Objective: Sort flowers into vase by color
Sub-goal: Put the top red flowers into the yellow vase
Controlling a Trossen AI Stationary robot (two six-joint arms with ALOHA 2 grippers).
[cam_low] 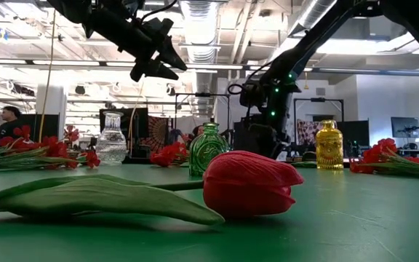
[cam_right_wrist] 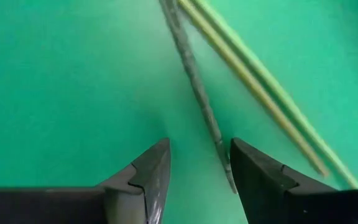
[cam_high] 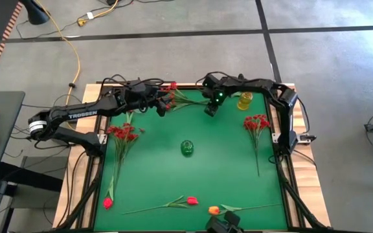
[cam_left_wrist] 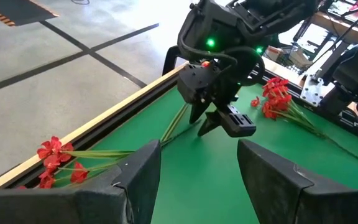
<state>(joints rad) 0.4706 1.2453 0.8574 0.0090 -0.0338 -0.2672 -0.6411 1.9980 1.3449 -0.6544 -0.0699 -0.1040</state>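
Note:
A spray of small red blossoms [cam_high: 172,87] lies at the table's far edge, its thin green stems [cam_high: 193,100] running toward the right. My right gripper [cam_right_wrist: 199,168] points down just above the mat, open, with the end of one dark stem [cam_right_wrist: 219,149] between its fingertips and two paler stems [cam_right_wrist: 260,81] beside it. My left gripper [cam_left_wrist: 197,180] hovers open above the blossoms [cam_left_wrist: 55,158], facing the right gripper [cam_left_wrist: 213,124]. A green vase [cam_high: 187,148] stands mid-table, a yellow vase [cam_high: 245,100] at the far right, and a clear vase [cam_low: 112,138] at the far left. My right gripper's open fingers come from above and stand on either side of the dark stem's free end [cam_right_wrist: 227,174], which lies flat on the mat close to one finger [cam_right_wrist: 253,174]. Whether that finger touches the stem, I cannot tell.
More red sprays lie on the left [cam_high: 123,133] and the right [cam_high: 256,123] of the mat. Two red-pink tulips [cam_high: 107,202] [cam_high: 192,201] and an orange tulip [cam_high: 214,210] lie along the near edge. A wooden rim [cam_high: 102,84] borders the table.

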